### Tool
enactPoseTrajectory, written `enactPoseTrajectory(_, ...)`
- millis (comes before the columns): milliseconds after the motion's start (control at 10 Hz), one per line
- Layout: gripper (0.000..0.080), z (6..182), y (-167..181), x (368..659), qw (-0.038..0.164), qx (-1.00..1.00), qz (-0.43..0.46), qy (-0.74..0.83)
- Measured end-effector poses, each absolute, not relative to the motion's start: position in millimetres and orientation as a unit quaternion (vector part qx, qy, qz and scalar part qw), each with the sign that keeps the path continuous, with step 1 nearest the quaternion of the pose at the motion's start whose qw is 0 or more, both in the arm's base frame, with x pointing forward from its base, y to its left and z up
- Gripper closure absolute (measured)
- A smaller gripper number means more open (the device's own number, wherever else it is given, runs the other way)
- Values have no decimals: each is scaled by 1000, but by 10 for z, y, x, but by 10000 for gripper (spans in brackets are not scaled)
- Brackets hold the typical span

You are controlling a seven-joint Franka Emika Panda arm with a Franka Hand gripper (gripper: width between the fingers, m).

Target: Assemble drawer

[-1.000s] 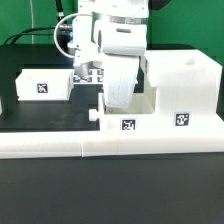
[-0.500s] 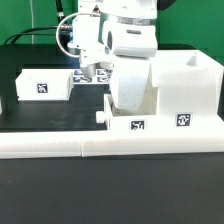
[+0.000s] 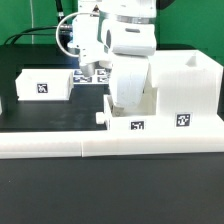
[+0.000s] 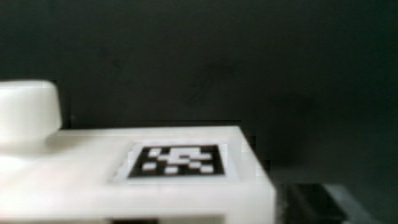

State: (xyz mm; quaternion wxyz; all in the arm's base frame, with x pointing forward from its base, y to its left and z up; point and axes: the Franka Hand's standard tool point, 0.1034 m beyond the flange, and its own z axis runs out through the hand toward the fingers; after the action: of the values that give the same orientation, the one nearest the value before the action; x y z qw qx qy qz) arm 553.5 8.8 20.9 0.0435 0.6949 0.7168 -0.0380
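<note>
On the matte black table [image 3: 40, 115], exterior view: all furniture parts are smooth white plastic, square-edged, with black-and-white square tags.

- Drawer shell [image 3: 188, 85]: large hollow box, at the exterior view's right, upright.
- Front tray [image 3: 125, 124]: small box just beside the shell on the exterior view's left. Whether they touch I cannot tell. It has a short round knob [image 3: 99, 118] on its outer end and sits close behind the long low wall strip [image 3: 60, 148].
- Left tray [image 3: 45, 85]: well apart, at the exterior view's left.
- Marker board [image 3: 92, 74]: flat, behind the arm.
- Gripper [image 3: 128, 100]: down over the front tray. Its fingers are hidden by the hand's white housing, so I cannot tell its opening or hold.
- Wrist view: blurred. Tray top with a tag [image 4: 182, 162], rounded knob [image 4: 25, 110], dark background, a dark finger at the lower right.

Versus 1.0 s ago: the arm and front tray now sit further toward the shell, and the hand is less tilted. Versus 0.5 s ago: the hand has shifted very slightly.
</note>
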Motion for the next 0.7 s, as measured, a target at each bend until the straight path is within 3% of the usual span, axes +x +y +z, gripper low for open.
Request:
enactPoseTrajectory(100,352,264,87,5551,44,696,-40,715)
enactPoseTrajectory(200,203,337,77,5575,44,697,-43,714)
enactPoseTrajectory(300,161,407,66,5593,45,698,-44,713)
enactPoseTrajectory(600,153,711,-154,5657,46,689,-59,721)
enactPoseTrajectory(700,151,734,-276,5656,48,691,-59,719)
